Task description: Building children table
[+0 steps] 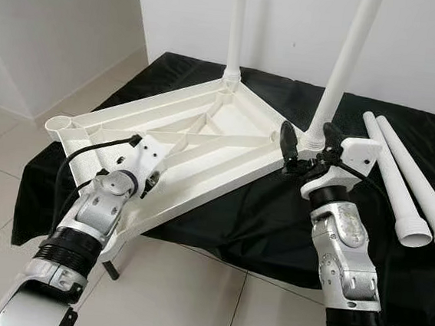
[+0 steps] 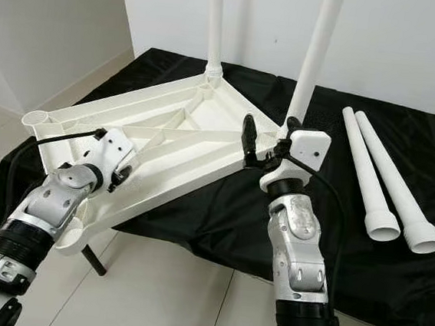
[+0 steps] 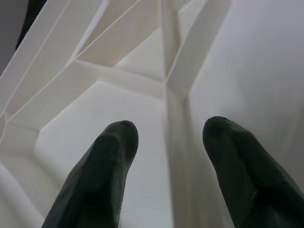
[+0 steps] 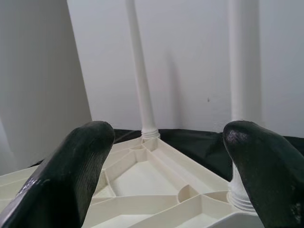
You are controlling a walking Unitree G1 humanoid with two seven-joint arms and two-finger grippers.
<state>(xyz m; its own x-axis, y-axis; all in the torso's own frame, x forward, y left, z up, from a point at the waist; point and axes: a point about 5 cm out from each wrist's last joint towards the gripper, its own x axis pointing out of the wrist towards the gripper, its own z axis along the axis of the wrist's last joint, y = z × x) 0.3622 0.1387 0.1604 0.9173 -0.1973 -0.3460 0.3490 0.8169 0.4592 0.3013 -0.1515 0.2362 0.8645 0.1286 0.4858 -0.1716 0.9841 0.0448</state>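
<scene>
The white plastic table top lies upside down on a black cloth, its ribbed underside facing up. Two white legs stand in its sockets: one at the far corner and one at the right corner. Two loose legs lie side by side on the cloth to the right. My left gripper is open and points down at the ribs near the top's near-left edge. My right gripper is open just in front of the right leg's base, holding nothing.
The black cloth covers a low platform whose front edge hangs over a light tiled floor. An empty leg socket sits at the top's left corner. White walls close the back and left. A dark strut shows under the near edge.
</scene>
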